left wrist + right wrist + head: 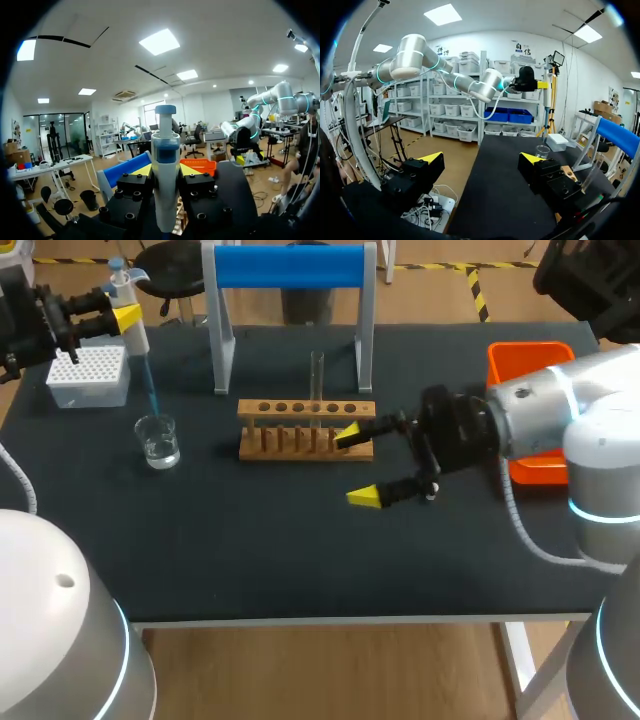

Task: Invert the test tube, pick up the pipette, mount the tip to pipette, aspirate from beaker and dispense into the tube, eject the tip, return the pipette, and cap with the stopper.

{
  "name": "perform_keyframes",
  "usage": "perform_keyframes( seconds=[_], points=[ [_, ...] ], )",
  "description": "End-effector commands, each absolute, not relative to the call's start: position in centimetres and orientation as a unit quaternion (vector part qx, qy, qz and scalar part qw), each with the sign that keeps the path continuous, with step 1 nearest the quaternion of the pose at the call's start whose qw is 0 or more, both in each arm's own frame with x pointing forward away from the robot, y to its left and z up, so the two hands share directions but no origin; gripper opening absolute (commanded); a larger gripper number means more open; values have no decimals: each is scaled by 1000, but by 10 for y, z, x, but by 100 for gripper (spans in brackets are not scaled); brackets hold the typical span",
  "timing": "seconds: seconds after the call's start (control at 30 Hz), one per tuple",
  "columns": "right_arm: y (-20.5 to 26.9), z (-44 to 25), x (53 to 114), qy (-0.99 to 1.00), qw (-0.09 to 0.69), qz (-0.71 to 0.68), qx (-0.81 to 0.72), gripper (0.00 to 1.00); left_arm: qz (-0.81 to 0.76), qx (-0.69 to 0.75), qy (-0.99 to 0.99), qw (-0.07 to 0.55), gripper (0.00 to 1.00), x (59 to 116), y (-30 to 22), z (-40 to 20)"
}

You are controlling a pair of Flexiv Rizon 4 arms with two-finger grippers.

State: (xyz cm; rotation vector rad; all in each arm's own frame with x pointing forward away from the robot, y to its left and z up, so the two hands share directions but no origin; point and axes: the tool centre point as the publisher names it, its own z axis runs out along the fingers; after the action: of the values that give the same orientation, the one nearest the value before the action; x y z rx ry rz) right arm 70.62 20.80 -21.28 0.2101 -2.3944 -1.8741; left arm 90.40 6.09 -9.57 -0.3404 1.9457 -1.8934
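White-and-blue pipette (165, 165), orange tray (530, 350)

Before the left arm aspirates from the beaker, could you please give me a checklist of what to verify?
1. Is the pipette gripped between the left jaws: ok.
2. Is the blue tip mounted on the pipette: ok.
3. Is the blue tip aimed down at the beaker: ok.
4. Is its end under the liquid: cannot tell.
5. Is the test tube standing in the wooden rack: ok.
6. Are the right jaws open, empty, by the wooden rack and away from the beaker: ok.
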Motion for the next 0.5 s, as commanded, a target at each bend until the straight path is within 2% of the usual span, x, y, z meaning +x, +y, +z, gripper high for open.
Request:
perform_keyframes(
  seconds=[0.03, 0.27, 0.5],
  points=[
    [262, -221, 698, -790, 46, -608, 60, 100, -679, -121, 696, 203, 0, 904, 61, -97],
    [303, -236, 705, -812, 10, -582, 35, 100, -679, -121, 696, 203, 0, 904, 61, -97],
    [322, -245, 722, -822, -32, -568, 2, 100, -679, -121, 696, 203, 0, 904, 61, -97]
  ],
)
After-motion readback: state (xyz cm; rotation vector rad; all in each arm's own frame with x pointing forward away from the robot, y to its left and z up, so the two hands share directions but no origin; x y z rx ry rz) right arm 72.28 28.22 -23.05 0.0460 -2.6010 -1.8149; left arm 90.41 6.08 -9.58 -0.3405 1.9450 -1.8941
